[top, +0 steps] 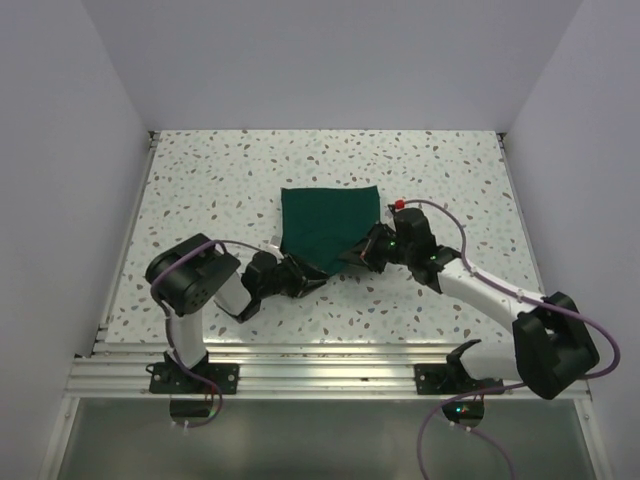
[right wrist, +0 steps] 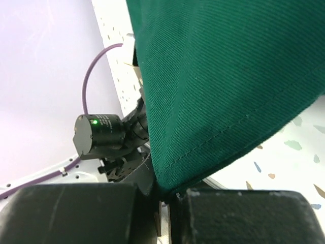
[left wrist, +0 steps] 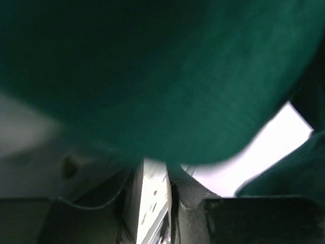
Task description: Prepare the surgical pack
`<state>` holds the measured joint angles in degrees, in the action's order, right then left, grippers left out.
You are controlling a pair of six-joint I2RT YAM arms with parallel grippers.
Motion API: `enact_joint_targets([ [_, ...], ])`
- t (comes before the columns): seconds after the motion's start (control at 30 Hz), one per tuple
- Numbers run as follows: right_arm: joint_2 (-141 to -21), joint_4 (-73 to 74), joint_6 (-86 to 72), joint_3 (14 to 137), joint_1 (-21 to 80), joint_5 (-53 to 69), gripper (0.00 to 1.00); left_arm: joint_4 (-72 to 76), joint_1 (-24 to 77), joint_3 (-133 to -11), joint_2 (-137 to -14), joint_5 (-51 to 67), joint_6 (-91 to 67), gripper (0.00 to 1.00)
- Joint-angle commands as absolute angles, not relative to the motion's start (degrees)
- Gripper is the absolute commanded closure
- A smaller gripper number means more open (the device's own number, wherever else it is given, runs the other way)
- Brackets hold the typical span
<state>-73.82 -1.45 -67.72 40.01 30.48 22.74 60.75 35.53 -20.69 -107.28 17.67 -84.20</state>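
two pincers on this one, both reaching in from the near edge and meeting almost tip to tip. the left pincer (top: 303, 280) has its jaws drawn in to a narrow slit. in its wrist view the green cloth comes down only to the tips and the slit is empty, so it doesn't read as clenched on the fabric, though that view is pretty blurry. a sliver of the speckled table (top: 220, 180) shows through the gap behind the tips.

the right pincer (right wrist: 167, 195) is way clearer. its jaws are squeezed together on a stitched corner of the surgical pack (top: 328, 222), with the hem running up and away from the tips. off to one side of it, past the cloth, you can see the left arm's wrist motor (right wrist: 99, 133) with a green light on, and a purple cable (right wrist: 89, 76) looping above it.

the pack is a dark green sheet. its near point is between the two pincers and lifted off the table there. beyond both of them it spreads out to a wider, straight far edge that looks to lie on the table. just past the right pincer's wrist, beside the cloth's far right corner, there's a small red thing (top: 400, 203). can't tell what it is.
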Motion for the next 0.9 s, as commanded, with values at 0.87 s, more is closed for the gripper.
enact_joint_targets([
  [0.87, -78.13, -6.33, -80.42, 34.72, 39.2, 24.52, 1.0, 89.39, 43.24, -37.44, -131.39, -11.07, -103.01, 0.6],
])
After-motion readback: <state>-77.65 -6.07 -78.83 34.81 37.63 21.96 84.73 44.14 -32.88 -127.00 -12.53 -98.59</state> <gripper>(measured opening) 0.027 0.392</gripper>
